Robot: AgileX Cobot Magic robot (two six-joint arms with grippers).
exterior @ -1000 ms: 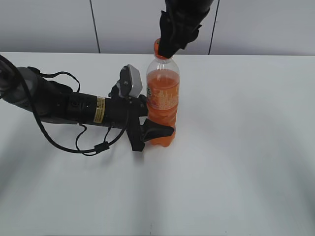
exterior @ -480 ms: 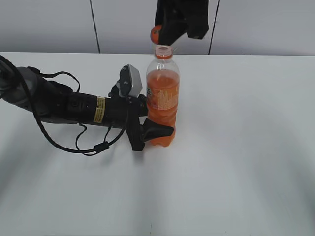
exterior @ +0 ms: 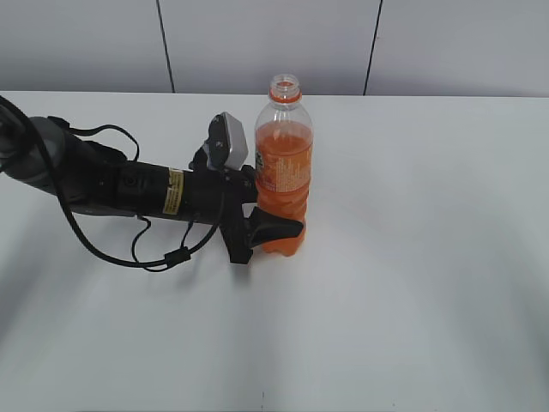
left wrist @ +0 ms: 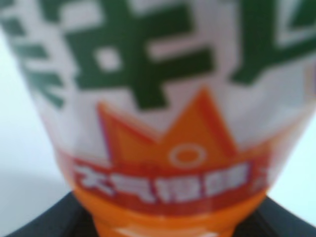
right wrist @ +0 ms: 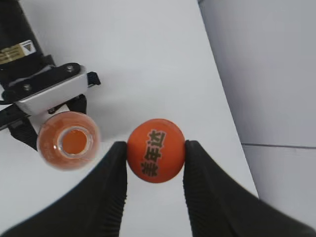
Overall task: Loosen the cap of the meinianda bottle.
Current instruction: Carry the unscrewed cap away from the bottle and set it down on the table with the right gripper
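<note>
The meinianda bottle [exterior: 284, 167] stands upright on the white table, its neck open with no cap on it. My left gripper [exterior: 266, 232] lies low on the table and is shut on the bottle's lower body; the left wrist view is filled by the blurred label [left wrist: 158, 98]. My right gripper [right wrist: 156, 150] is shut on the orange cap [right wrist: 156, 150], held high above the table; the bottle's open mouth [right wrist: 68, 140] shows below, to the left of the cap. The right gripper is out of the exterior view.
The left arm [exterior: 111, 184] with its cables lies along the table left of the bottle. A grey panelled wall [exterior: 429, 43] runs behind the white table [exterior: 412, 283].
My right gripper has lifted the cap off the bottle's neck and risen out of the top of the exterior view. The bottle and left gripper have not moved.
</note>
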